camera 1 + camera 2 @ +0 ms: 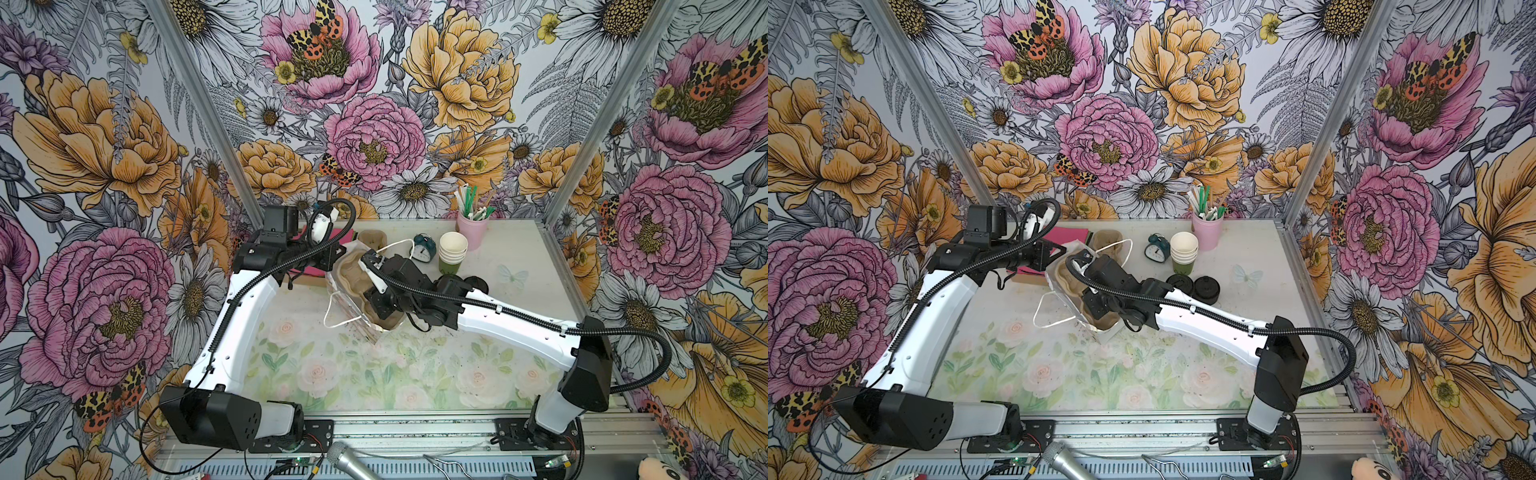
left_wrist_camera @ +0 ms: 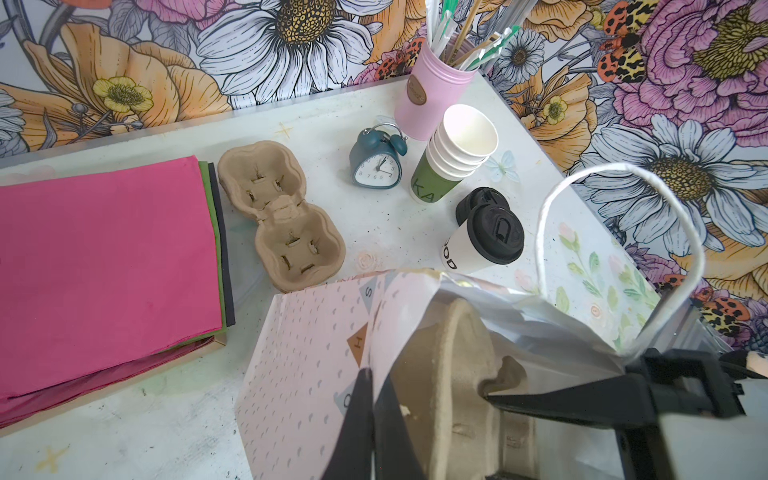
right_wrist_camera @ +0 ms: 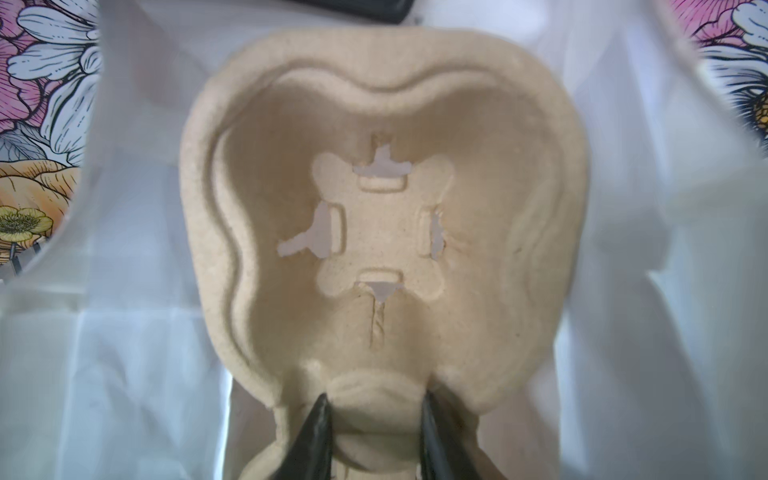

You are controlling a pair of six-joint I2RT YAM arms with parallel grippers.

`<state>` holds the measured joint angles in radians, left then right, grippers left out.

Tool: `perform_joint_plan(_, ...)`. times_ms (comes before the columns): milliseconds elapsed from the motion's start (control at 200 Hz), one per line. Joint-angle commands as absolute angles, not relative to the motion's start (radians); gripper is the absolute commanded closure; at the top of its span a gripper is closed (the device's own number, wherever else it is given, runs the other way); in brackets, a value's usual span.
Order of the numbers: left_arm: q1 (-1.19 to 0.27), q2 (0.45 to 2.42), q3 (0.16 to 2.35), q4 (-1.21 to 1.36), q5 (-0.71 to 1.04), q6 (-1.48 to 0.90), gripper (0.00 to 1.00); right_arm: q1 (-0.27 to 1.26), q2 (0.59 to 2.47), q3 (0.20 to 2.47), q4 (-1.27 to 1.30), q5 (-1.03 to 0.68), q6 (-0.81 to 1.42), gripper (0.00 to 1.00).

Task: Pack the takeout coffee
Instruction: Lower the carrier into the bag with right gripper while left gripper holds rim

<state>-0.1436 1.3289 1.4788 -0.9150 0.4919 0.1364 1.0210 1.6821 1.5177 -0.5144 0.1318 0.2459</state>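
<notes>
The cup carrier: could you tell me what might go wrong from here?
The left gripper pinches only one wall of the bag, so the rim of the cup carrier could snag the mouth and tug it free. The right gripper holds it by its centre ridge alone; it may tilt going in. The takeout coffee stands beside the right arm and might be knocked.

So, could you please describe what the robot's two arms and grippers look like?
The left arm and right arm each have white shells, black joint housings and a black corrugated cable hose alongside. The left gripper and right gripper have slim, tapering black fingers.
</notes>
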Motion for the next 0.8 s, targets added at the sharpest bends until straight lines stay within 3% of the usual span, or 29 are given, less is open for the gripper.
perform_joint_plan(0, -0.165, 1.29, 1.495, -0.882, 0.451, 0.13, 1.0, 1.028, 1.664, 1.508, -0.533, 0.153, 0.27, 0.74)
perform_joint_plan(795, -0.213, 1.273, 1.459, -0.853, 0.447, 0.137, 1.0, 1.044, 1.815, 1.625, -0.594, 0.213, 0.281, 0.74)
